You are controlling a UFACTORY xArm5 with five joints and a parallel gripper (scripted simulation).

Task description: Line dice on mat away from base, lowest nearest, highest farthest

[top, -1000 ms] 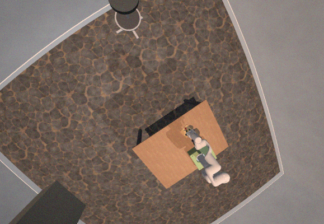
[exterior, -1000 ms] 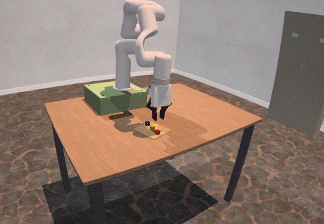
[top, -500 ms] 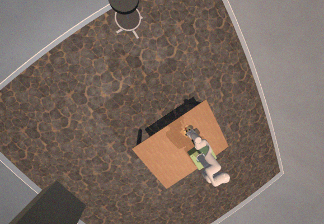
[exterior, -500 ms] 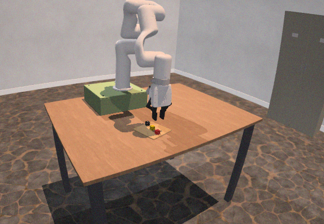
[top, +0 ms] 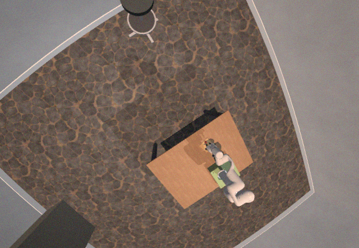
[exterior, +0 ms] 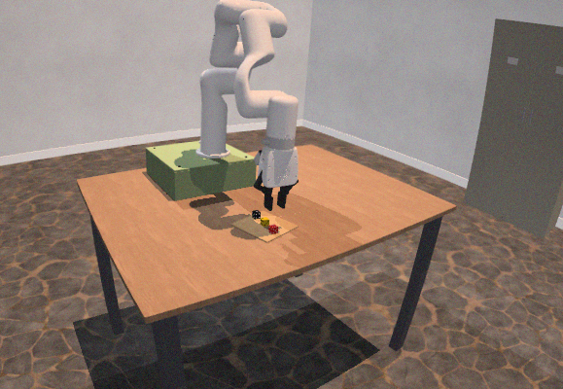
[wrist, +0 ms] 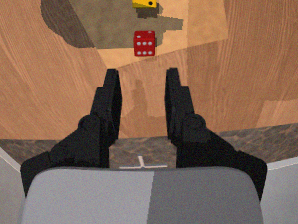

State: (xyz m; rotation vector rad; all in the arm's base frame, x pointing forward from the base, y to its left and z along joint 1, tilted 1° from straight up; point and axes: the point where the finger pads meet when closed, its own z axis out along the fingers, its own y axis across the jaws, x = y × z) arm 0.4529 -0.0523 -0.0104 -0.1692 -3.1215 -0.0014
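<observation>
Three dice lie in a row on the tan mat in the middle of the table: a black die nearest the base, a yellow die in the middle, and a red die farthest. My gripper hovers above the table beside the mat. Its fingers stand partly closed with an empty gap between them.
The arm stands on a green base block at the back of the wooden table. A grey cabinet is at the right wall. A stool stands far off on the floor.
</observation>
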